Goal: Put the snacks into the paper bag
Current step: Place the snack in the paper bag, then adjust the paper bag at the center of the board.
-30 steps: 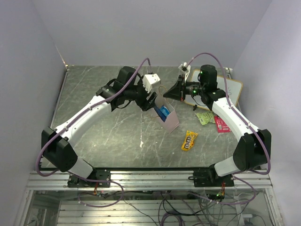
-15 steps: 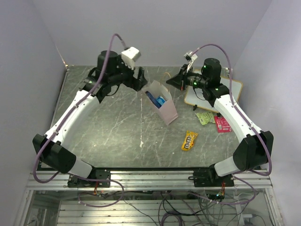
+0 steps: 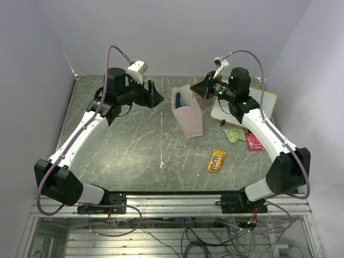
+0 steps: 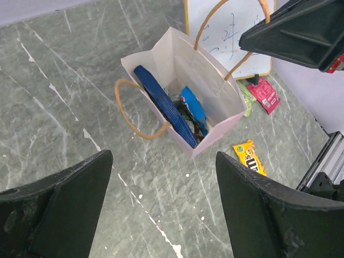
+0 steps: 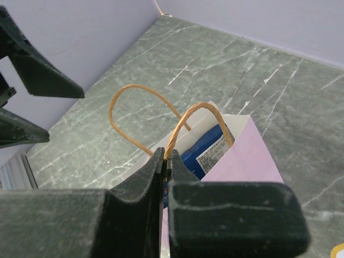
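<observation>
The left arm is stretched fwd from its base, forearm angled inward. The left end effector (image 3: pixel 154 95) is held above the table (image 3: pixel 123 145), left of the paper bag (image 3: pixel 188 115) and apart from it. Its fingers are spread wide w/ nothing btwn them.

The right arm is reached fwd and leftward past the white board (image 3: pixel 244 107). The right end effector (image 3: pixel 201 88) is clamped on one thin handle (image 5: pixel 203 104) at the bag's top.

The bag is stood at rear-centre of the table, mouth open. Inside, a dark blue chip bag (image 4: pixel 161 99) and a blue-white pkt (image 4: pixel 192 107) are seen; a dark item btwn them can't be made out.

Right of the bag, yellow M&M's (image 3: pixel 216 160), a light green pkt (image 3: pixel 234 134) and a pink-red pkt (image 3: pixel 253 142) are laid on the table. In the left wrist view the green pkt is partly hidden behind the bag.
</observation>
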`<state>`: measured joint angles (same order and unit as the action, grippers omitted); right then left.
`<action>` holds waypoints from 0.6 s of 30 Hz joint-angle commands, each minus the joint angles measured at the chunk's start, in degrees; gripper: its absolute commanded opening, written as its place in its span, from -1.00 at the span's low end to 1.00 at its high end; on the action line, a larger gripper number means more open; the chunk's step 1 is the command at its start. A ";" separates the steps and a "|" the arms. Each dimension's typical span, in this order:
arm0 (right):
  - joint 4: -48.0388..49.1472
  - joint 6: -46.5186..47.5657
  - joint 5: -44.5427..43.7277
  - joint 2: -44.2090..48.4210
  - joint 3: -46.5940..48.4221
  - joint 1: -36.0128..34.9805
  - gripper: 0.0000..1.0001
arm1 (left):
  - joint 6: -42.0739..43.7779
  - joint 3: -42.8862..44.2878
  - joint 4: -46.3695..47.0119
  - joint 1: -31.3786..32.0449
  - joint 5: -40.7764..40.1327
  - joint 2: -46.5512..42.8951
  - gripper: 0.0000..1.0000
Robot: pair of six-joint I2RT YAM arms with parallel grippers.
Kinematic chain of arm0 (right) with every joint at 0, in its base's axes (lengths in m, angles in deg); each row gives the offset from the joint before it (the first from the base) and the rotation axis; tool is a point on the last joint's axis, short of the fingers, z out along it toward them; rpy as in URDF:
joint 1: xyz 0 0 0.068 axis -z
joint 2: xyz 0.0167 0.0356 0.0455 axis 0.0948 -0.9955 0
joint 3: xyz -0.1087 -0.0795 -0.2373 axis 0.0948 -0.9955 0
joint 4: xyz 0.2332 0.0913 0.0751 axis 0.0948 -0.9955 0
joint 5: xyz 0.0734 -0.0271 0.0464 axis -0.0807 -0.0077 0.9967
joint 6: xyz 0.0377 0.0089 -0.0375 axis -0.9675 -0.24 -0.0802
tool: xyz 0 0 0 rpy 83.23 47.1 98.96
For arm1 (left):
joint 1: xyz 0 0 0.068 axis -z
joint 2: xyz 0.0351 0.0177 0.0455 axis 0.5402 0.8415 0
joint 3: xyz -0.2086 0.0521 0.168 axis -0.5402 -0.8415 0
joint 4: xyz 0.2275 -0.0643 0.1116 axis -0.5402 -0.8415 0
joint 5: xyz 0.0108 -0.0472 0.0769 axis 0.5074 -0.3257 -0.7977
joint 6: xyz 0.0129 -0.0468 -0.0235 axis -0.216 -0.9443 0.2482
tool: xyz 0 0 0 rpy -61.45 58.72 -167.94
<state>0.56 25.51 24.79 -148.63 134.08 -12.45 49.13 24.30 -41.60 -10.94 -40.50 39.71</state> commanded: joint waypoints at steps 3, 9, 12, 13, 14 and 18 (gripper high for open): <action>4.89 -3.91 -4.16 -0.34 -1.49 -0.42 -1.00 | -4.98 -2.74 5.03 0.78 0.60 -0.28 0.77; 5.92 -4.22 -3.99 0.21 -4.02 -0.41 -1.00 | -9.15 -1.93 4.56 3.71 -1.91 3.31 0.66; 6.18 -3.82 -3.21 0.50 -4.69 -0.40 -1.00 | -12.44 -2.67 5.31 3.81 -2.31 4.81 0.63; 6.22 -3.72 -2.81 0.50 -4.91 -0.40 -1.00 | -12.71 -2.55 5.46 3.89 -2.41 5.41 0.62; 6.51 -3.62 -2.20 0.60 -5.16 -0.43 -1.00 | -12.68 -2.25 5.38 3.98 -2.59 5.90 0.61; 7.17 -3.58 0.16 0.58 -6.08 -0.41 -1.00 | -11.92 -1.11 4.51 4.10 -4.52 7.42 0.59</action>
<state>4.16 22.15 22.63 -149.26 128.83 -12.67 38.33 22.03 -38.34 -7.07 -42.58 46.07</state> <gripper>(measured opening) 0.015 0.799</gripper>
